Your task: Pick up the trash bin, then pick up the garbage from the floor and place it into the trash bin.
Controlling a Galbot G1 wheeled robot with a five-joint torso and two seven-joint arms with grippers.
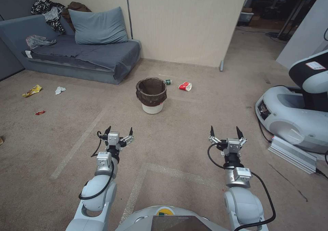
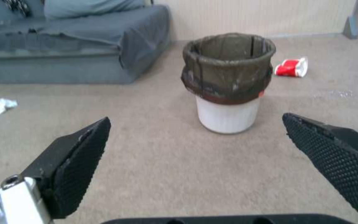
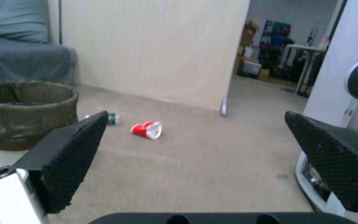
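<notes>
From the head, the trash bin [image 1: 151, 95] stands untouched on the carpet at twelve o'clock, left gripper [image 1: 119, 132] and right gripper [image 1: 224, 132] both spread and empty. The left wrist faces the bin ahead, slightly right (nothing lifted yet). The right wrist sees a red paper cup [image 3: 147, 129] to the right of the bin, unbinned.

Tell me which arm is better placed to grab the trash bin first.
Left, probably. The trash bin stands on the carpet ahead, nearer the open left gripper and right of centre in its wrist view. The open right gripper sits farther to the side, facing the red paper cup.
</notes>
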